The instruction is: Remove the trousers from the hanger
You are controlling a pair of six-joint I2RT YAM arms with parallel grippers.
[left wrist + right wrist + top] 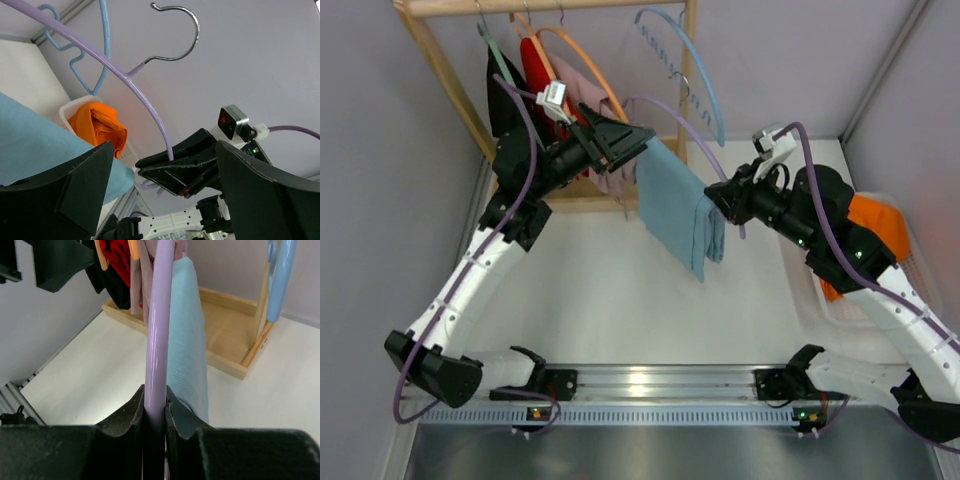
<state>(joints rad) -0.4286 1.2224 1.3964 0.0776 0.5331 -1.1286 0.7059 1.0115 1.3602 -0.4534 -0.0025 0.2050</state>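
Note:
The light blue trousers (680,205) hang folded over the lavender hanger (692,125), held in the air in front of the rack. My right gripper (717,197) is shut on the hanger's sloping shoulder, just right of the cloth. In the right wrist view the gripper (155,396) clamps the lavender rod (157,330), with the trousers (189,340) draped beside it. My left gripper (625,142) is wide open at the trousers' upper left edge. In the left wrist view the trousers (35,145) lie by its left finger (65,195), and the hanger (145,100) with its metal hook (182,30) runs above.
A wooden rack (450,75) at the back holds red, black and pink garments (570,85), an orange hanger (585,55) and a pale blue hanger (705,75). A white basket (835,310) with orange cloth (880,225) stands at the right. Grey walls close both sides.

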